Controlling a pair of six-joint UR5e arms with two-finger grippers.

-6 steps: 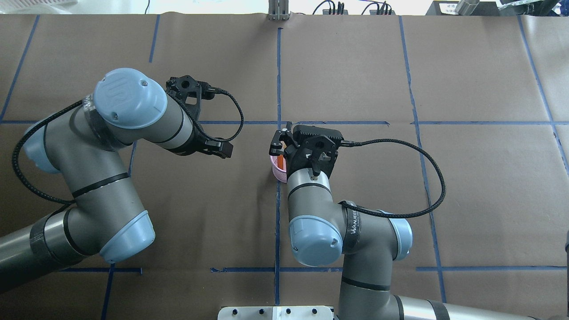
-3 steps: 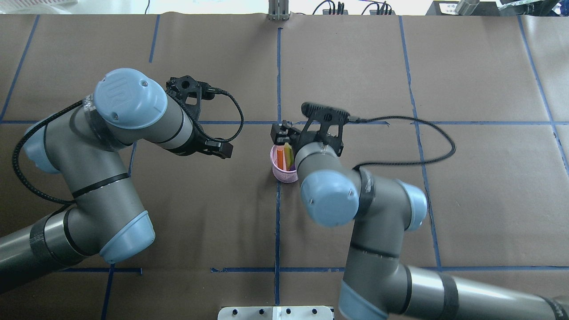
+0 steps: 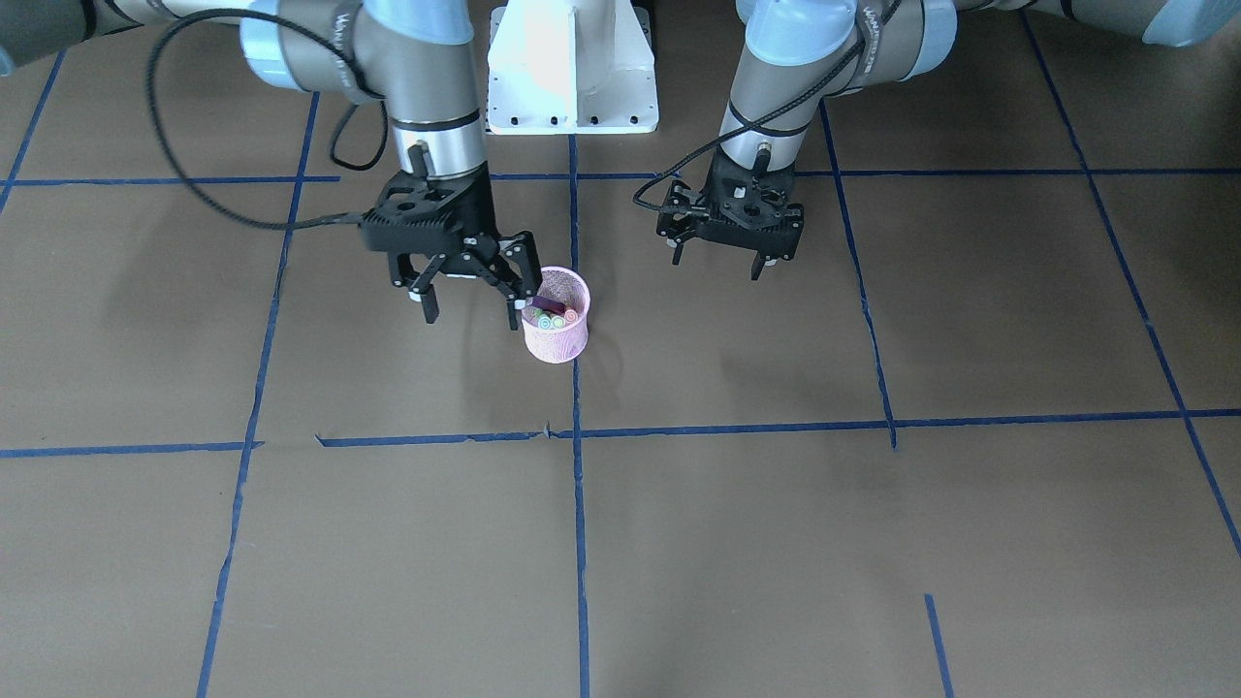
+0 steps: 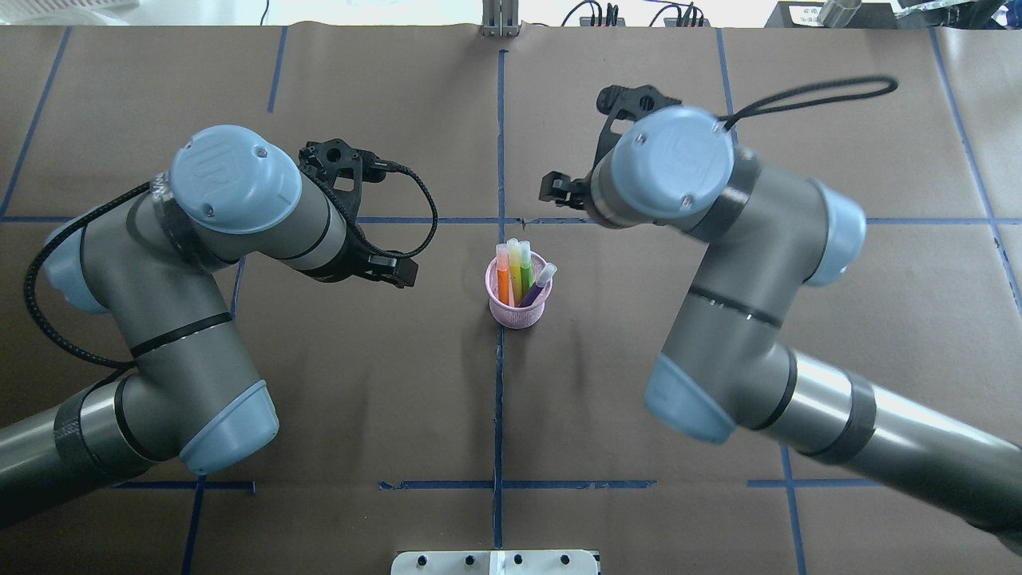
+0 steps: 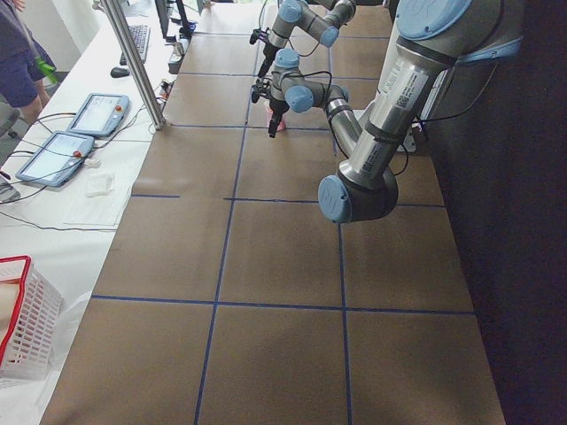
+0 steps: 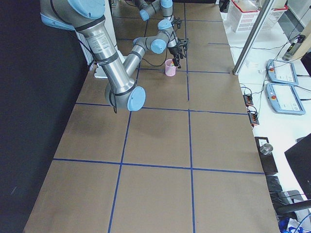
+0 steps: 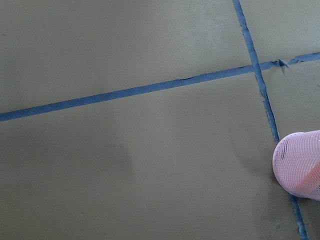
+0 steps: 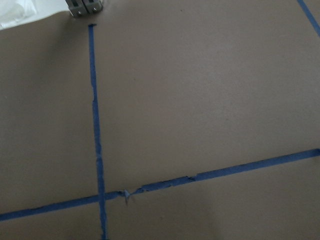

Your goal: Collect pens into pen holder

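Observation:
The pink mesh pen holder (image 4: 519, 313) stands at the table's middle on a blue tape line. Upright in it are the pens: orange (image 4: 503, 281), yellowish (image 4: 516, 270), green (image 4: 526, 263) and a leaning purple one (image 4: 540, 284). In the front-facing view my right gripper (image 3: 469, 315) is open and empty, with one fingertip (image 3: 512, 318) close beside the pen holder (image 3: 556, 337). My left gripper (image 3: 715, 264) is open and empty on the holder's other side, well apart from it. The left wrist view catches the holder (image 7: 299, 165) at its lower right edge.
Brown paper with blue tape lines (image 4: 499, 160) covers the table. The white robot base (image 3: 572, 68) sits at the robot's edge. In the exterior left view a side bench holds tablets (image 5: 97, 111), a metal post (image 5: 133, 62), a white basket (image 5: 22, 328) and a person (image 5: 18, 53).
My right arm has risen and swung away from above the pen holder toward the far right, uncovering the pens that stand in it. The left arm has not moved.

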